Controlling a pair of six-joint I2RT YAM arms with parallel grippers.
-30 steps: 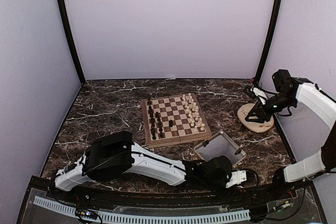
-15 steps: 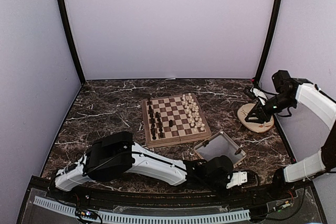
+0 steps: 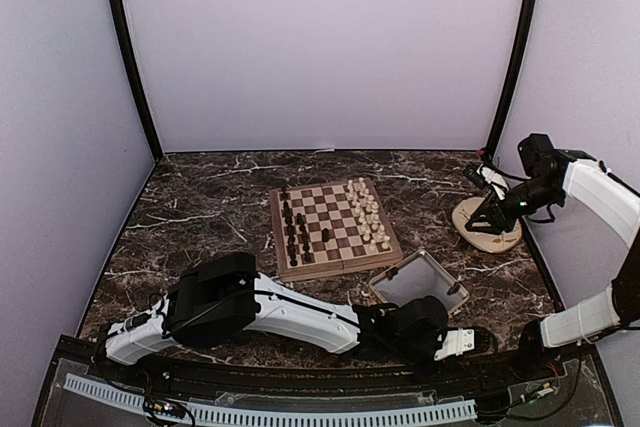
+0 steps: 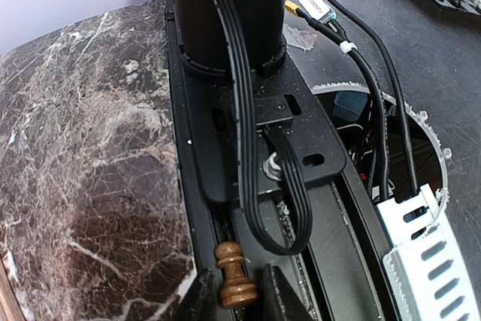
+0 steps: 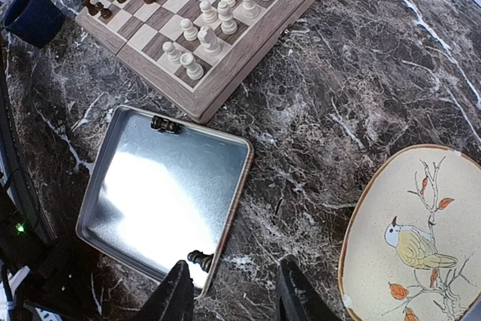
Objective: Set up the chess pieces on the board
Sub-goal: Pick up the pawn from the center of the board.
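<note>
Dark brown pawn (image 4: 235,285): turned wood, round head, flared base, upright, between closing left fingers (image 4: 204,298). Right fingers (image 5: 176,295) released, empty. Chessboard (image 5: 233,80) at 10 o'clock of metal tray (image 5: 165,208).

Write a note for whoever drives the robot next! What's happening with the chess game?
Left gripper: closing on a dark pawn, down by the arm bases, far from the board.
Right gripper: open, holding nothing, above the marble table beside the metal tray.
Done: most dark pieces and white pieces stand on the board.
Left: place that pawn, then the two dark pieces at the tray's edges.
</note>
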